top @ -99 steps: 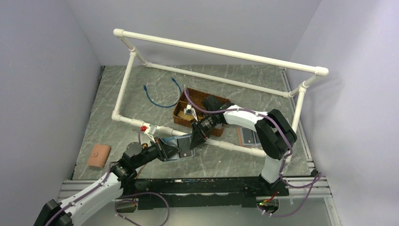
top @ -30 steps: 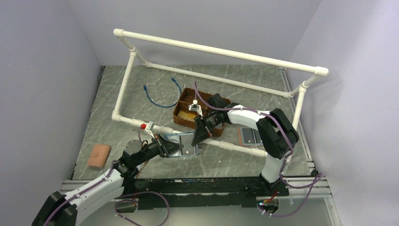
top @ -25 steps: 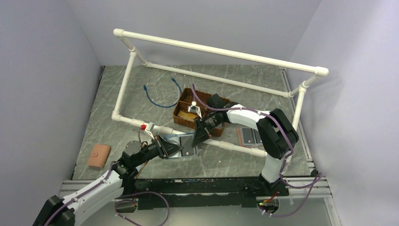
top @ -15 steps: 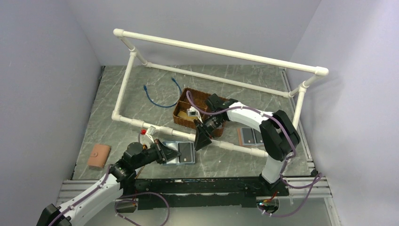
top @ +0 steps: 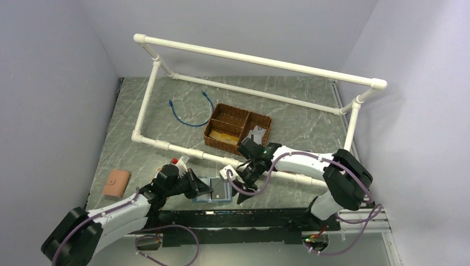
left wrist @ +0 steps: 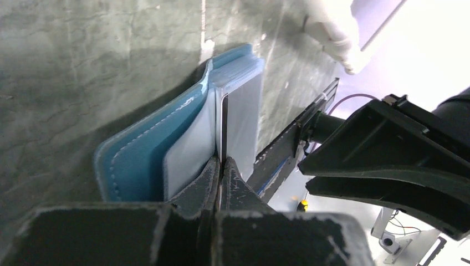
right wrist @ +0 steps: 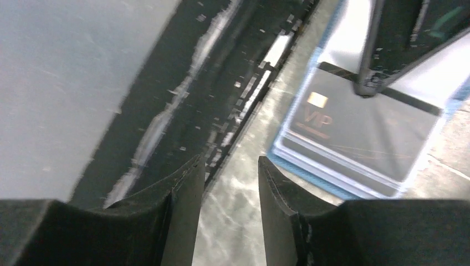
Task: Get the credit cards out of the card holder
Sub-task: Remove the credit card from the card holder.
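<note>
The slate-blue card holder (top: 213, 181) lies open near the table's front edge. A dark grey credit card (top: 221, 189) marked "VIP" (right wrist: 360, 130) sits in its clear pocket, with the holder's blue edge (right wrist: 310, 169) under it. My left gripper (top: 200, 188) is shut on the holder's clear pocket leaf, with the card's edge (left wrist: 223, 127) right at the fingertips (left wrist: 220, 162) and the blue cover (left wrist: 138, 155) to the left. My right gripper (top: 241, 188) is open and empty (right wrist: 230, 166), just right of the holder and not touching it.
A black rail (top: 249, 219) runs along the front edge close to both grippers. A white pipe frame (top: 166, 145) crosses behind them. A wicker basket (top: 237, 128) and a blue cable (top: 188, 113) lie further back. An orange-tan holder (top: 116, 183) lies at the left.
My left gripper has pulled the holder back towards the front edge. My right gripper has come away from the holder's far side and swung down to the front, right of the holder.
</note>
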Motion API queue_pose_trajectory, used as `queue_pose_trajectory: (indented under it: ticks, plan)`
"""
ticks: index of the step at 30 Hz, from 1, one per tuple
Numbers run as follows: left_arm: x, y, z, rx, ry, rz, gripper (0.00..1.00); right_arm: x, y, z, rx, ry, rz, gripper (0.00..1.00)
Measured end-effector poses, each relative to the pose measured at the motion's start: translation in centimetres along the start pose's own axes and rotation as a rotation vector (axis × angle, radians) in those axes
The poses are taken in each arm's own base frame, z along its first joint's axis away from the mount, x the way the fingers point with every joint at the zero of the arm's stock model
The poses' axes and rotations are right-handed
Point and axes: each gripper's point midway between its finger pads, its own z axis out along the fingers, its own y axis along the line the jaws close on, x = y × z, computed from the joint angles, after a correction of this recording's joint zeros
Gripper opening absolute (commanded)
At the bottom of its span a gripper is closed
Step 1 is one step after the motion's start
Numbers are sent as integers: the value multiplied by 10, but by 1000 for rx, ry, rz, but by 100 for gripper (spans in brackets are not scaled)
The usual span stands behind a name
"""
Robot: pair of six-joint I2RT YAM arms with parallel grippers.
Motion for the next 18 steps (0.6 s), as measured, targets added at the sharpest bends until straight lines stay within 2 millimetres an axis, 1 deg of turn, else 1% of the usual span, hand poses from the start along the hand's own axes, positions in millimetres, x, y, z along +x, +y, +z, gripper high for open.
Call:
queue_pose_trajectory:
  ticks: [1,3,7,9,13,18]
  plan:
    - [1,3,2,-14,9,-6,0,3,-2,3,9,17,-20,43]
    - [3,7,5,-35,28,-14,0,7,-13,6,53,58,-72,44]
    - [2,3,13,-38,61,-3,0,13,-36,10,146,133,-165,44]
    - [2,3,16,-36,73,-1,0,16,-43,12,171,162,-190,44]
    - [5,4,21,-27,99,-3,0,24,-52,20,196,226,-235,42]
    - [5,4,22,-17,105,15,0,24,-55,23,196,261,-306,41]
